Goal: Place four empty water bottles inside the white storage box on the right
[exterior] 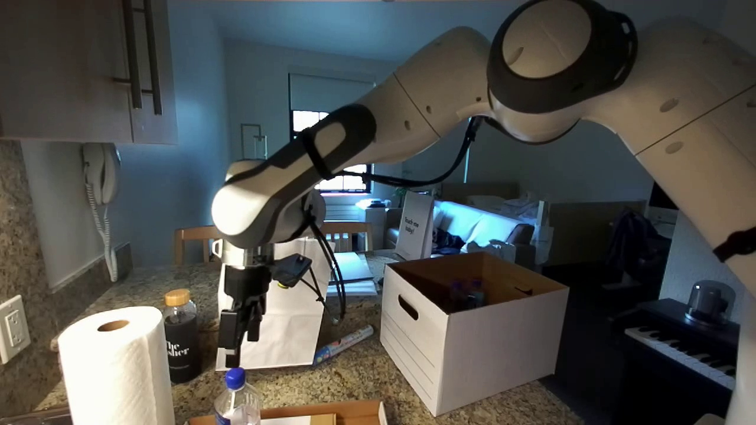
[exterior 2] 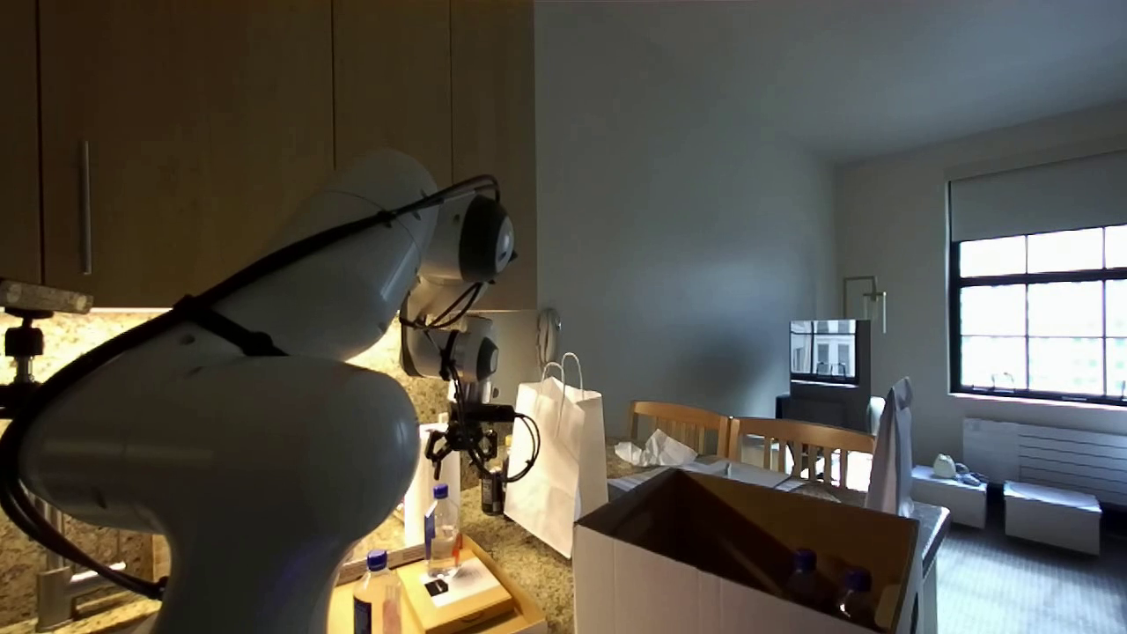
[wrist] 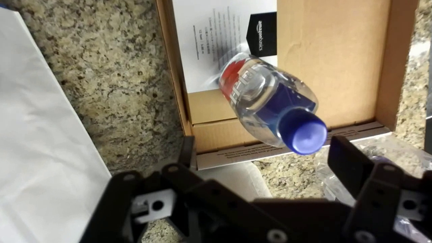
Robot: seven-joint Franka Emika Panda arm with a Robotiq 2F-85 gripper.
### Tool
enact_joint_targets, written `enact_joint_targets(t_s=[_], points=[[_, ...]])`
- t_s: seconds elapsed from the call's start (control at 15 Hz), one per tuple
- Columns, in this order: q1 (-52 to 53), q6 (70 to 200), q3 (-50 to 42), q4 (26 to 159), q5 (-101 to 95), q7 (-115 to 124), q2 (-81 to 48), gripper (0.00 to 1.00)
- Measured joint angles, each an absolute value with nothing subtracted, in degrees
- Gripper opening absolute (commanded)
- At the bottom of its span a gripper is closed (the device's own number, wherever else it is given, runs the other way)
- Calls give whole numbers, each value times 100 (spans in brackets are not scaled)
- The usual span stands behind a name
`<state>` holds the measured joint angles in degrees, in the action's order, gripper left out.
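Gripper [wrist: 265,152] is spread wide above an upright water bottle [wrist: 270,101], which stands on a white-topped carton [wrist: 195,40] in a cardboard tray [wrist: 398,64]. Second bottle [exterior 2: 377,594] stands nearby. Two capped bottles [exterior 2: 803,577] sit inside the white storage box [exterior: 502,354].

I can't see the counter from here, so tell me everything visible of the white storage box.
The white storage box is rectangular and looks like cardboard, white outside and brown inside. Its top is open. One side has a slot-shaped hand hole above printed lines. It stands upright on the speckled counter. Two blue-capped bottles are inside; their lower parts and the floor are hidden.
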<state>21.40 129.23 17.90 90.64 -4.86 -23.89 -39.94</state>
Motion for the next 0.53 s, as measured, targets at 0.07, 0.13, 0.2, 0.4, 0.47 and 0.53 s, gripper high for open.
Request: enact_joint_targets(t_s=[0.07, 0.13, 0.2, 0.4, 0.47, 0.53], points=[[2142, 13108, 1776, 9100, -506, -2366, -4050, 100], [2142, 13267, 1754, 9139, -529, -2345, -4090, 100], [2142, 13391, 1729, 9174, -534, -2326, -4106, 100], [2141, 13584, 1699, 9196, -534, -2307, -4104, 100], [2141, 13607, 1695, 9196, -534, -2307, -4104, 100], [2140, 13624, 1694, 9196, -534, -2307, -4104, 100]])
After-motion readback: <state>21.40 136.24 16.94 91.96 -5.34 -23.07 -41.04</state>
